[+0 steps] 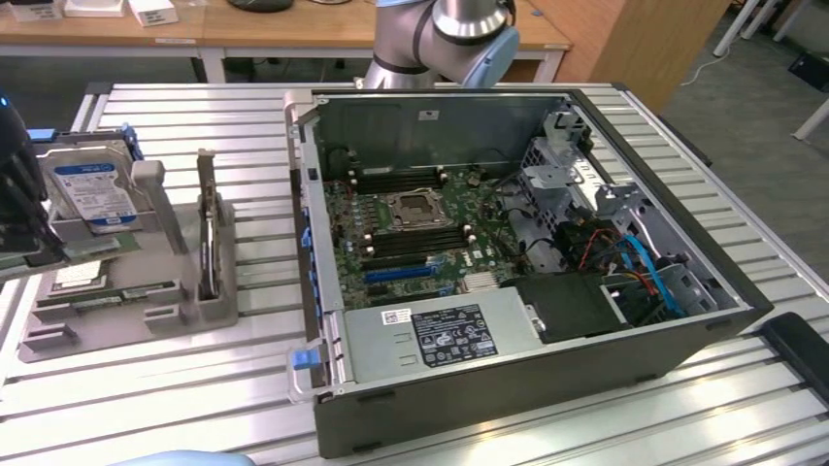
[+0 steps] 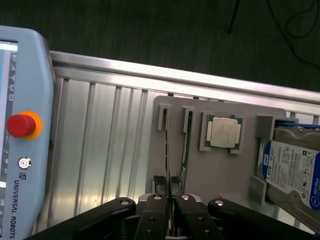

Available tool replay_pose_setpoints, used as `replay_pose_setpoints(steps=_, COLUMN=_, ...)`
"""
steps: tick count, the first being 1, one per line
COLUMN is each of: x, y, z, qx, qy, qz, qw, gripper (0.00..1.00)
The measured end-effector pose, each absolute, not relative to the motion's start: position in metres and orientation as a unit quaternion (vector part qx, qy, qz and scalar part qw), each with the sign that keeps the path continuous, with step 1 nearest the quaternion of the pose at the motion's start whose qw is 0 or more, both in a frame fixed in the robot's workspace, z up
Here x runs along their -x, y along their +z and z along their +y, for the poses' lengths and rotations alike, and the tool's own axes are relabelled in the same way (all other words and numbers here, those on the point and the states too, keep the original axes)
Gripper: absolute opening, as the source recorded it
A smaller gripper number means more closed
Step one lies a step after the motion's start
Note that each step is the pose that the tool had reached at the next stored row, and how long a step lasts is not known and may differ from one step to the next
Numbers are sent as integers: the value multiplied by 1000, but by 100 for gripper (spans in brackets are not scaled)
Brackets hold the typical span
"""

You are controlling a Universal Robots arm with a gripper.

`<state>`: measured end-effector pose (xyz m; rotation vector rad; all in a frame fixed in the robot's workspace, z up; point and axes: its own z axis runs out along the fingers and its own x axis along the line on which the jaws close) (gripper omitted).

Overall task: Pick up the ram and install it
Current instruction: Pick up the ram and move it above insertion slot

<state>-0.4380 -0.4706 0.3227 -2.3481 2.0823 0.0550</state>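
In the exterior view an open computer case (image 1: 518, 272) lies on a slatted aluminium table (image 1: 182, 116) with its motherboard (image 1: 414, 223) exposed, and the arm (image 1: 447, 34) rises behind it. To the exterior view's left of the case sits a grey tray (image 1: 214, 301) holding a blue-labelled hard drive (image 1: 93, 189). The gripper (image 1: 26, 243) hangs as a dark mass over the tray's outer end. In the wrist view the gripper's fingers (image 2: 155, 210) are drawn nearly together, pinching the ram (image 2: 168, 150). The ram is seen edge-on, reaching from between them towards a slot bracket at the tray's rim; whether it still sits in its slot I cannot tell. A second ram stick (image 2: 185, 145) lies just beside it, then the processor chip (image 2: 223, 132) and the hard drive. A teach pendant (image 2: 22, 140) stands well apart from the tray.
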Motion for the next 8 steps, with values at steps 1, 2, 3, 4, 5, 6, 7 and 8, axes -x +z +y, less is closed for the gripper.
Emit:
replay_pose_setpoints(steps=1, x=438, y=326, z=-471, qx=748, qy=18, qz=663, qw=1, gripper=13)
replay_pose_setpoints(steps=2, x=438, y=329, z=-471, qx=748, qy=18, qz=663, qw=1, gripper=13)
replay_pose_setpoints(steps=3, x=438, y=333, z=-471, qx=748, qy=17, qz=663, qw=1, gripper=13)
replay_pose_setpoints(steps=4, x=438, y=336, z=-471, qx=748, qy=18, qz=663, qw=1, gripper=13)
replay_pose_setpoints(steps=5, x=438, y=342, z=-471, qx=748, qy=18, qz=663, qw=1, gripper=13)
replay_pose_setpoints(steps=6, x=438, y=345, z=-471, qx=748, qy=17, qz=663, qw=1, gripper=13)
replay_pose_setpoints(steps=7, x=438, y=352, z=-471, qx=748, qy=18, qz=663, qw=1, gripper=13)
replay_pose_setpoints(steps=8, x=438, y=355, z=-471, qx=748, qy=18, qz=663, qw=1, gripper=13)
